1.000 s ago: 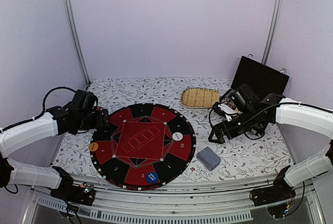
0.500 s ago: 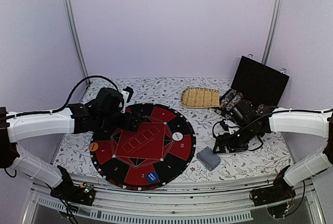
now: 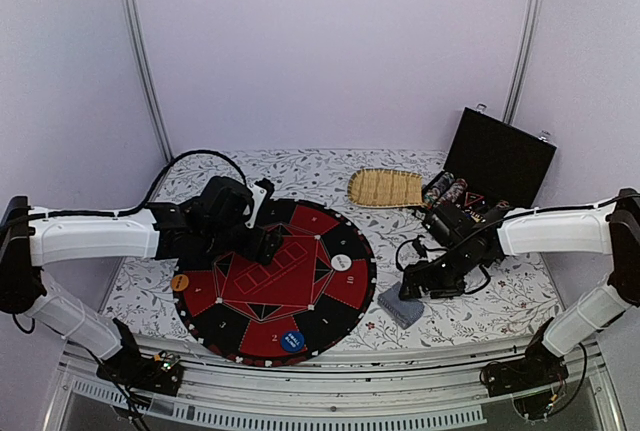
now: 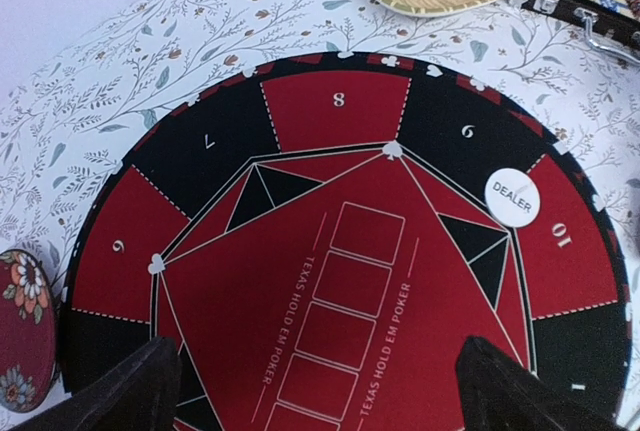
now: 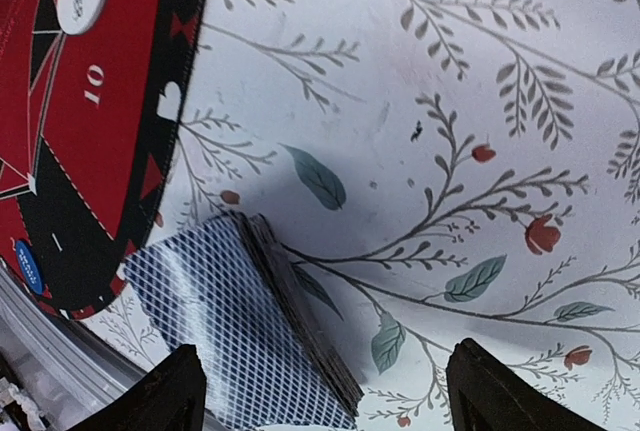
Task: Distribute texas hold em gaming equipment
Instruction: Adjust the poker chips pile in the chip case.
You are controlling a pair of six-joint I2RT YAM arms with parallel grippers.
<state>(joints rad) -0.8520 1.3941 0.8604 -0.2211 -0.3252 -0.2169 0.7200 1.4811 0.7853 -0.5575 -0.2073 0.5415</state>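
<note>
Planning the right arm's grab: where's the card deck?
In the top view, the card deck lies just right of the round mat, beneath the right gripper.

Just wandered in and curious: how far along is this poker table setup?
Done: the white dealer button and a blue button lie on the round mat. In hand: the right end effector, open, hovers over the card deck beside the mat; the left end effector, open and empty, hangs over the mat. Left: no cards lie on the mat yet, and the chips sit in the case.
</note>
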